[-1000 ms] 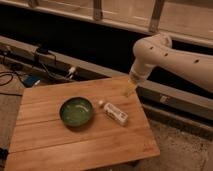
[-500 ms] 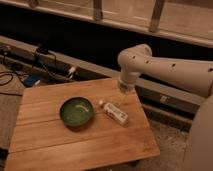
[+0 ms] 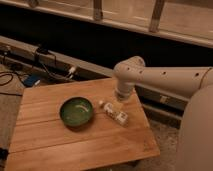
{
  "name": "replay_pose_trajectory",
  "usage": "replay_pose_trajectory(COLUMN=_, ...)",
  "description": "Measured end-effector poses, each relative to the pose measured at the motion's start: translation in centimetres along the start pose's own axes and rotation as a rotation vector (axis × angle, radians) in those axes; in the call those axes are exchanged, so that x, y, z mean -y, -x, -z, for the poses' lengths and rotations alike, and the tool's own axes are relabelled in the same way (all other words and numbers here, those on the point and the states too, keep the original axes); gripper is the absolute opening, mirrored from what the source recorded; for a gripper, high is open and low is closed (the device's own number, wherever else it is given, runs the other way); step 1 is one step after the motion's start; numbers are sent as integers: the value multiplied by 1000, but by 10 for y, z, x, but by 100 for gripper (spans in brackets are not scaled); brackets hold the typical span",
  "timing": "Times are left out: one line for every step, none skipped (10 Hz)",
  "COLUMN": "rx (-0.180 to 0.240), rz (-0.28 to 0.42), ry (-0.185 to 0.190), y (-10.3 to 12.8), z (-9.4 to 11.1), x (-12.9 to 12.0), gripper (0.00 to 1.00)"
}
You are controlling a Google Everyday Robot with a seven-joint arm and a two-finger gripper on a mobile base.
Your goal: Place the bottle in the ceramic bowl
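The bottle (image 3: pixel 114 113) is small and white with a pale cap. It lies on its side on the wooden table (image 3: pixel 75 145), cap pointing towards the bowl. The ceramic bowl (image 3: pixel 76 111) is round, dark green and empty, just left of the bottle and a small gap apart from it. My gripper (image 3: pixel 119 103) hangs down from the white arm (image 3: pixel 165 78), which reaches in from the right. It is directly above the bottle, close to its far side.
Cables and a power strip (image 3: pixel 42 52) lie behind the table at the left, with a blue item (image 3: pixel 30 80) on the floor by the table's back left corner. A low ledge (image 3: pixel 160 97) runs behind the table. The table's right edge is near the bottle.
The arm has swung left and lowered, bringing the gripper from over the table's back right area to above the bottle. Bottle and bowl have not moved.
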Motion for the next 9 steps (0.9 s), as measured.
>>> replay_pose_trajectory(rx=-1, rz=0, ry=0, y=0, z=0, x=0, gripper=80)
replay_pose_trajectory(rx=-1, rz=0, ry=0, y=0, z=0, x=0, gripper=80)
replay_pose_trajectory(rx=-2, rz=2, ry=3, y=-1, z=-1, x=0, gripper=80)
replay_pose_trajectory(rx=-6, rz=3, ry=15, y=1, z=-6, x=0, gripper=80)
replay_pose_trajectory(rx=-7, rz=5, ry=25, y=3, z=-12, x=0, gripper=80)
replay_pose_trajectory(rx=-10, rz=7, ry=39, y=8, z=-24, x=1, gripper=80)
replay_pose_trajectory(rx=-12, rz=3, ry=50, y=9, z=-34, x=4, gripper=80)
replay_pose_trajectory(rx=-14, rz=-6, ry=60, y=9, z=-41, x=6, gripper=80)
replay_pose_trajectory(rx=-15, rz=-16, ry=71, y=8, z=-50, x=8, gripper=80)
